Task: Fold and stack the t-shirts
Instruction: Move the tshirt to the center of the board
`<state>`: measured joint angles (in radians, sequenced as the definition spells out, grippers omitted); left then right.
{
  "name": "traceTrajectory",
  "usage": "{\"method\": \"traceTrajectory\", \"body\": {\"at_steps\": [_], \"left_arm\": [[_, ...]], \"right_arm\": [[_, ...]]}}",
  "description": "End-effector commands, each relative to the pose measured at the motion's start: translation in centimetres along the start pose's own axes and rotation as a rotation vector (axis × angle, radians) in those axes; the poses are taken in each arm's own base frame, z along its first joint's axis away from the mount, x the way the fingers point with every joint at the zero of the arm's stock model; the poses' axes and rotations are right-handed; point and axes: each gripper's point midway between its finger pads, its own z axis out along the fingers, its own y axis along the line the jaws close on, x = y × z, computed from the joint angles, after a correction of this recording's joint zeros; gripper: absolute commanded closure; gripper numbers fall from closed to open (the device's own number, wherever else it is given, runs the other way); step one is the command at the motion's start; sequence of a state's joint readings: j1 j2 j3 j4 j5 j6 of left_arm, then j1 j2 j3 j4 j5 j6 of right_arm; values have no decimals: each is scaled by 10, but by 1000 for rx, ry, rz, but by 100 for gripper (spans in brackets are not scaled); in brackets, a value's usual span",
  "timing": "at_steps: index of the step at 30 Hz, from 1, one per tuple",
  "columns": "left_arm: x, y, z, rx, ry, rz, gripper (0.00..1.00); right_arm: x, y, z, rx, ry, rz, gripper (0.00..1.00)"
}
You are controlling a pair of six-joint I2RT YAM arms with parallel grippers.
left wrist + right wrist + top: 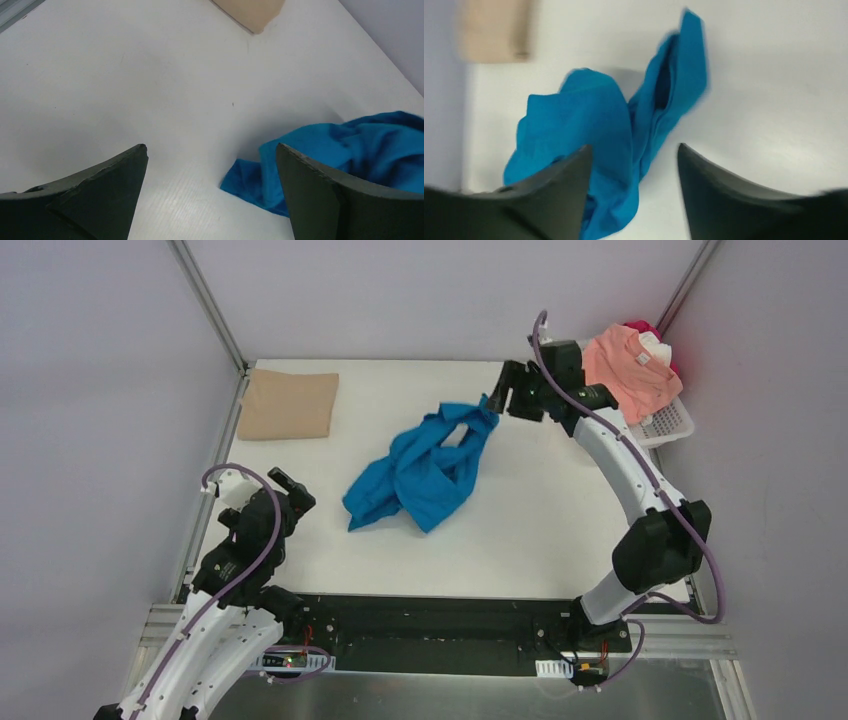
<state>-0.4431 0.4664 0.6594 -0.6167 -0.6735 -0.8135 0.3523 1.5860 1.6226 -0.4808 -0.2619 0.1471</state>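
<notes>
A crumpled bright blue t-shirt lies in a heap on the white table. One end of it reaches up toward my right gripper. That gripper hovers over this far end with its jaws apart, and the cloth hangs loose below them rather than pinched. A folded tan t-shirt lies flat at the far left corner. My left gripper stands open near the table's left edge, with nothing between its fingers and the blue shirt off to its right.
A white lattice basket sits at the far right corner. It holds a salmon-pink shirt, with bits of white cloth and red cloth behind. Grey walls and metal posts enclose the table.
</notes>
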Motion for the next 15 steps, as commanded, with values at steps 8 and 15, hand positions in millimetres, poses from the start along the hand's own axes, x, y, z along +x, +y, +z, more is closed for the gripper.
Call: {"method": "traceTrajectory", "body": {"at_steps": [8, 15], "left_arm": [[47, -2, 8, -49, 212, 50, 1], [111, 1, 9, -74, 469, 104, 1]], "right_arm": [[62, -149, -30, 619, -30, 181, 1], [119, -105, -29, 398, -15, 301, 1]]}}
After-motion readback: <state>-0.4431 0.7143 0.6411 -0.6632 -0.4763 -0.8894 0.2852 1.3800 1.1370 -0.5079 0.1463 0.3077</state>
